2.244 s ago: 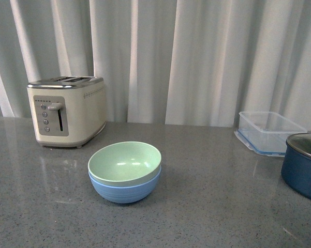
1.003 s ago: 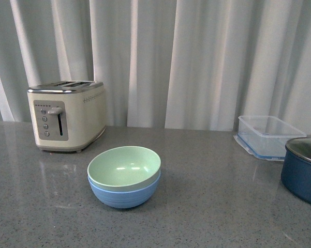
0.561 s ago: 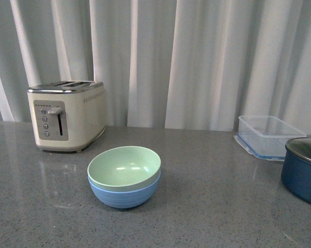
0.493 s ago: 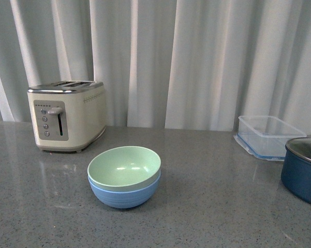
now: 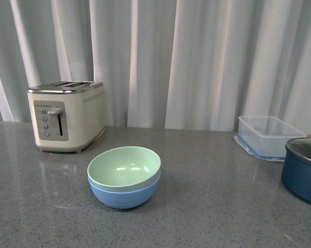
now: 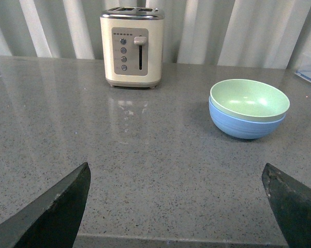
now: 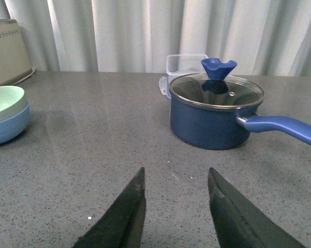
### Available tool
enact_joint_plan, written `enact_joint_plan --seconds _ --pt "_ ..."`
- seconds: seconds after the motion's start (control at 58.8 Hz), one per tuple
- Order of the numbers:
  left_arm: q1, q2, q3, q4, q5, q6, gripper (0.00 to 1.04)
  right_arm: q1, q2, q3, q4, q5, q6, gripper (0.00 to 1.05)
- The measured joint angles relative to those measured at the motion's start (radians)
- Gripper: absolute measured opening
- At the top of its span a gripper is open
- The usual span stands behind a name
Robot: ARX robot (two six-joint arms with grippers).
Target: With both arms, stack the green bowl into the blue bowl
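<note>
The green bowl [image 5: 124, 167] is sitting nested inside the blue bowl [image 5: 125, 192], upright, with only a band of blue showing under the mint rim. The pair sits on the grey speckled counter [image 5: 212, 206], a bit toward 9 o'clock of the middle in the front view. Nothing is touching them.

From the stack, the cream toaster [image 5: 66, 114] is off at about 11 o'clock, near but clearly apart, backed up against the white curtain [image 5: 196, 57]. Way over at 2 o'clock there's a clear plastic container [image 5: 269, 133], and at 3 o'clock, at the edge of the front view, the dark blue pot [image 5: 303, 168] with its glass lid, just beside that container.

Neither arm shows up in the front view. The left gripper [image 6: 178, 206] hangs over bare counter with its fingers [image 6: 52, 212] spread really wide and nothing between them; the bowls and toaster are well ahead of it. The right gripper [image 7: 173, 209] has its fingers [image 7: 121, 214] a narrow gap apart, also empty, pointed roughly at the pot, with the bowl stack just peeking in at the edge of that view.
</note>
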Motion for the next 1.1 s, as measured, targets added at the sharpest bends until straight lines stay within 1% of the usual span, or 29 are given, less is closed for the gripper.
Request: enact_joint_plan --seconds 0.085,0.204,0.306,0.323,0.408,1.105 --pt "0.000 0.000 0.000 0.000 0.000 0.000 0.98 0.000 0.000 0.000 0.000 0.000 0.000 0.56" --pt "0.000 0.000 0.000 0.000 0.000 0.000 0.98 0.000 0.000 0.000 0.000 0.000 0.000 0.76" --pt "0.000 0.000 0.000 0.000 0.000 0.000 0.98 0.000 0.000 0.000 0.000 0.000 0.000 0.95" --pt "0.000 0.000 0.000 0.000 0.000 0.000 0.98 0.000 0.000 0.000 0.000 0.000 0.000 0.96" --pt "0.000 0.000 0.000 0.000 0.000 0.000 0.98 0.000 0.000 0.000 0.000 0.000 0.000 0.94" --pt "0.000 0.000 0.000 0.000 0.000 0.000 0.98 0.000 0.000 0.000 0.000 0.000 0.001 0.95"
